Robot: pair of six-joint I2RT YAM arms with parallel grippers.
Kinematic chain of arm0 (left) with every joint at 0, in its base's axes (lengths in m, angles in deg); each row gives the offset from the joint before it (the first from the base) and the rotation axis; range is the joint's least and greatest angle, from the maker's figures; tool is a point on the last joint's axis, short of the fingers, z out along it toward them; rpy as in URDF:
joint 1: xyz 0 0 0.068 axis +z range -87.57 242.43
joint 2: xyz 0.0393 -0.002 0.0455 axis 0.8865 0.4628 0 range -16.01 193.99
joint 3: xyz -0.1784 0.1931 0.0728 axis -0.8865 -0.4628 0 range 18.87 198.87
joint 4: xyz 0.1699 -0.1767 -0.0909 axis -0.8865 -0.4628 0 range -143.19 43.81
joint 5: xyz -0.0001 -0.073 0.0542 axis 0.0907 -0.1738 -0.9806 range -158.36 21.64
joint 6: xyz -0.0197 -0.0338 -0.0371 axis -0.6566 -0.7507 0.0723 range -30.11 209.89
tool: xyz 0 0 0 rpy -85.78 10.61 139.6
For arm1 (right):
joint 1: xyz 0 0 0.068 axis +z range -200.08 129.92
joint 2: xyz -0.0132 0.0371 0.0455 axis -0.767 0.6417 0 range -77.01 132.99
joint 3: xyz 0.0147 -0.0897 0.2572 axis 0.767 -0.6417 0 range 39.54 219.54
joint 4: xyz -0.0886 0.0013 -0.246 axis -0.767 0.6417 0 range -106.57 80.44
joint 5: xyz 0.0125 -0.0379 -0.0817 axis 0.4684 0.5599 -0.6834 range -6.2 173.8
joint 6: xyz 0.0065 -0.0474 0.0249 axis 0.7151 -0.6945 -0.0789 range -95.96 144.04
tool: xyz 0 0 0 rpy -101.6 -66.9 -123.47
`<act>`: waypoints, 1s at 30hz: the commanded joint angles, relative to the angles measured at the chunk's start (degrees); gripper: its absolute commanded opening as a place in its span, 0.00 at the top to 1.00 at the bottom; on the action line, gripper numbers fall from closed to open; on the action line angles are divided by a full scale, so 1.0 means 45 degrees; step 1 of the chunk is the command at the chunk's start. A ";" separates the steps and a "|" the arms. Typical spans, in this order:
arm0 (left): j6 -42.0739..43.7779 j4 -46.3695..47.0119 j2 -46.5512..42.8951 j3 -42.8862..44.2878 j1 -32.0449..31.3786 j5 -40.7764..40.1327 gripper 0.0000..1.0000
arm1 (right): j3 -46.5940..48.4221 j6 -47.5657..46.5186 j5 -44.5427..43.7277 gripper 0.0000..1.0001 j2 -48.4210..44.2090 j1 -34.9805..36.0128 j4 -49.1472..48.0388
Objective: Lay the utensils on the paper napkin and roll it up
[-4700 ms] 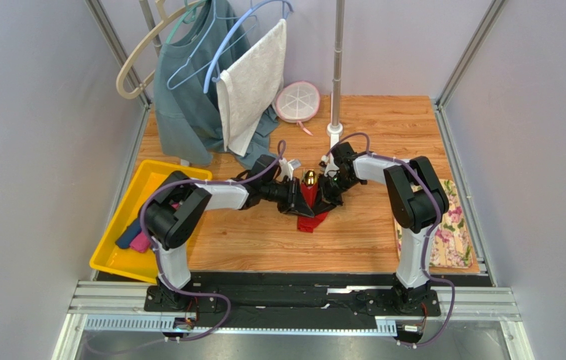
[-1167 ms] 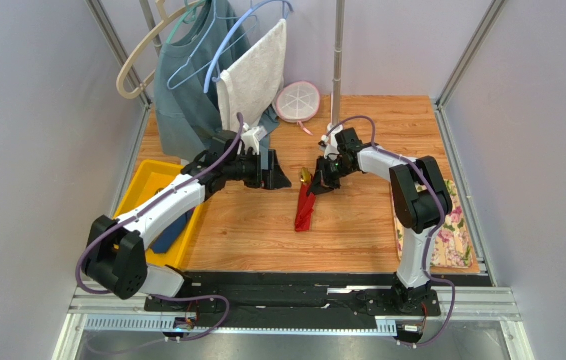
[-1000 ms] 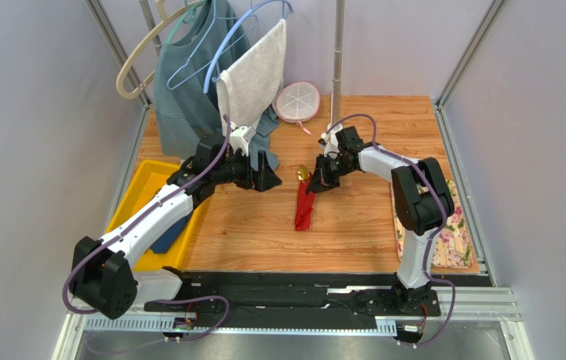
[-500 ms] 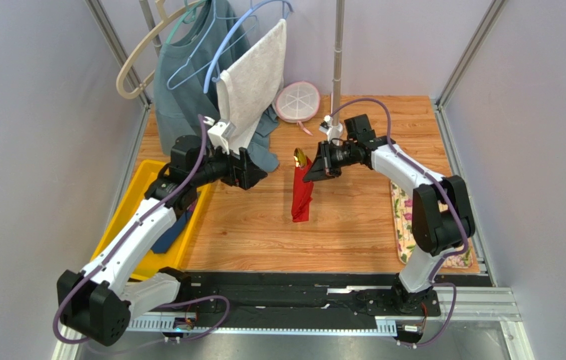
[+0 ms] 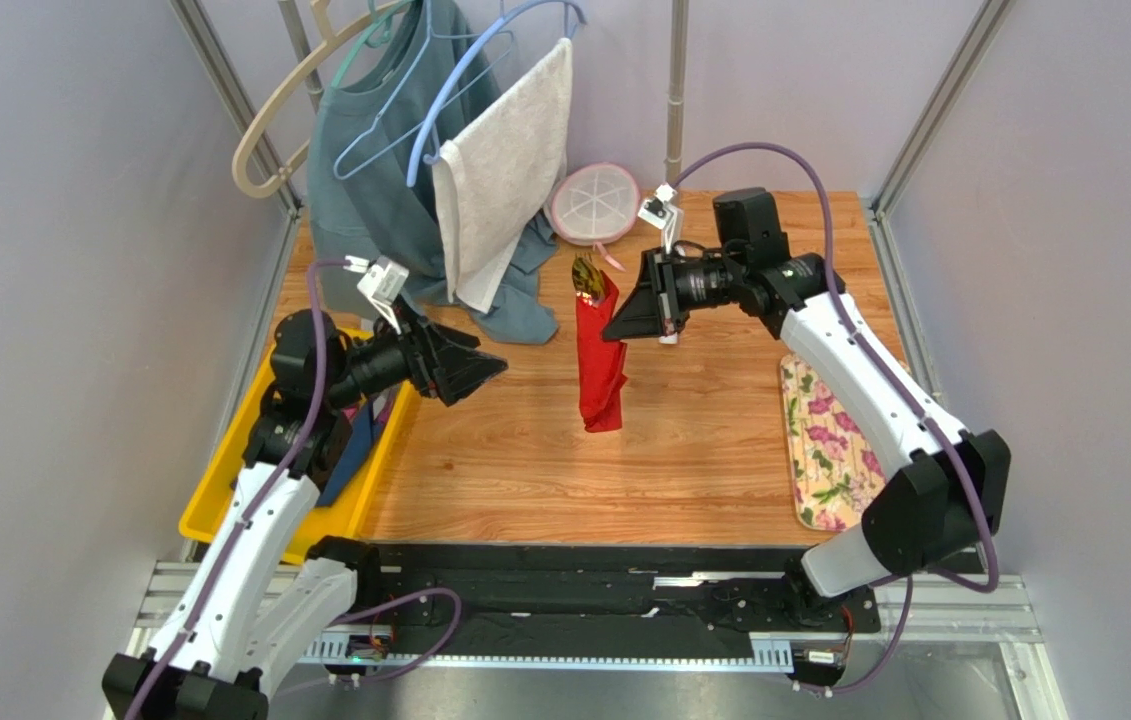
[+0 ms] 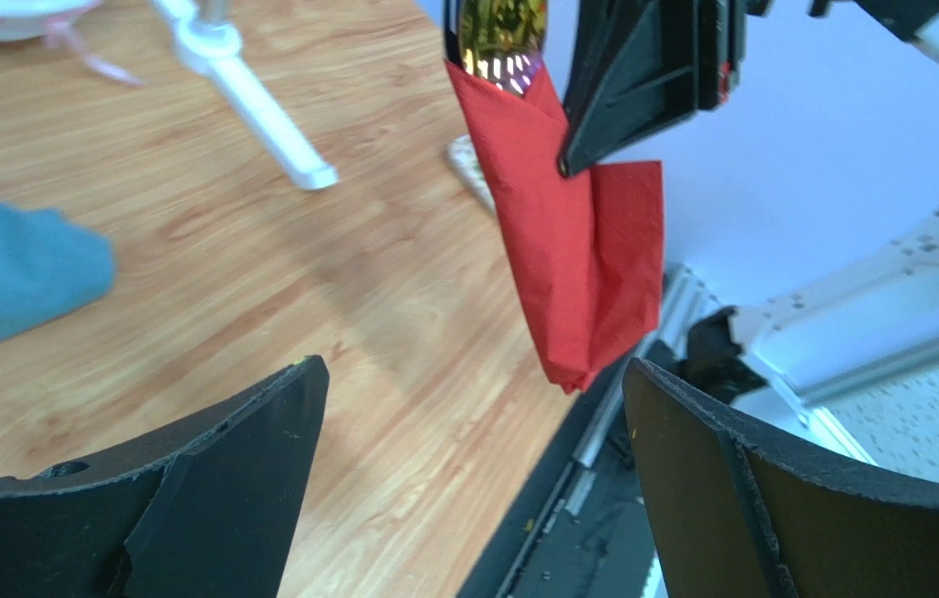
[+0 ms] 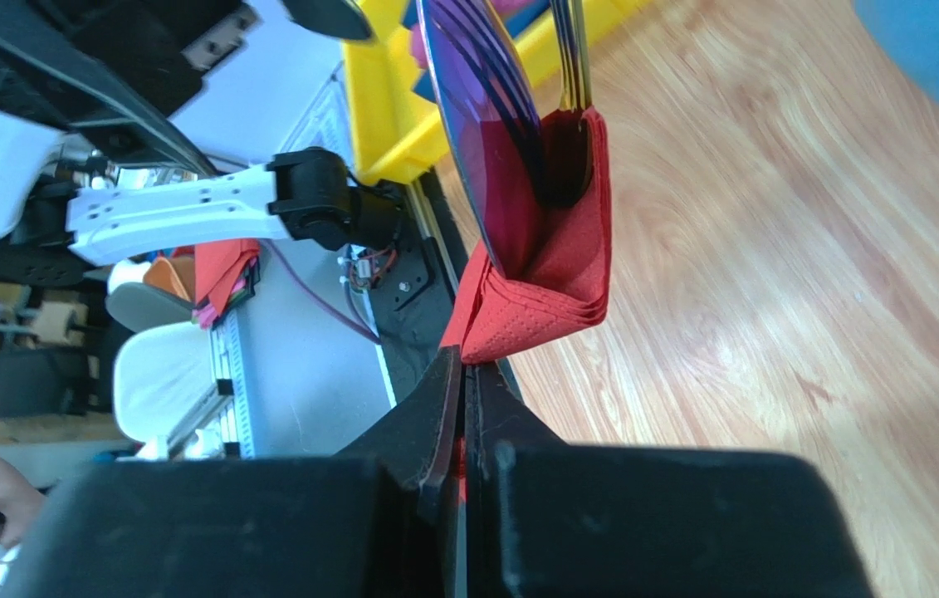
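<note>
The red paper napkin (image 5: 601,368), folded into a long bundle, hangs in the air above the wooden table. My right gripper (image 5: 628,312) is shut on its upper edge. The gold utensils (image 5: 583,275) sit inside it, with a shiny head poking out of the top. In the right wrist view the napkin (image 7: 549,274) hangs just past the closed gripper (image 7: 464,361), with the utensils (image 7: 499,125) in its fold. My left gripper (image 5: 474,368) stands open and empty off to the left. In its wrist view the napkin (image 6: 574,262) and the utensils (image 6: 502,31) show beyond the gripper (image 6: 474,374).
A yellow tray (image 5: 211,510) with navy and pink fabric rolls sits at the left edge, under the left arm. A floral cloth (image 5: 831,450) lies at the right. A stand pole (image 5: 672,135), a round white dish (image 5: 594,203) and hanging garments (image 5: 421,180) are at the back.
The right arm has lifted the napkin bundle with the utensils off the table and up toward the back. The left arm has drawn back to the left, its gripper open.
</note>
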 commanded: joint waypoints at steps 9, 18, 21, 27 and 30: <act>-0.2294 0.6515 -0.1680 -0.1747 -0.0446 0.2803 0.05 | 0.1308 -0.0400 -0.0187 1.00 -0.2288 0.2401 -0.0203; -0.2898 0.8156 -0.1233 -0.2294 -0.2164 0.2276 0.08 | 0.1465 -0.0751 -0.0638 1.00 -0.2640 0.3553 -0.0380; -0.2841 0.8449 -0.1018 -0.2313 -0.2593 0.2139 0.09 | 0.1484 -0.0946 -0.0775 1.00 -0.2718 0.3866 -0.0341; -0.3172 0.8918 -0.0743 -0.2646 -0.3121 0.1592 0.09 | 0.1718 -0.1083 -0.0951 1.00 -0.2738 0.4295 -0.0360; -0.3192 0.9094 -0.0646 -0.2587 -0.3434 0.1650 0.10 | 0.1777 -0.1064 -0.1029 1.00 -0.2622 0.4471 -0.0438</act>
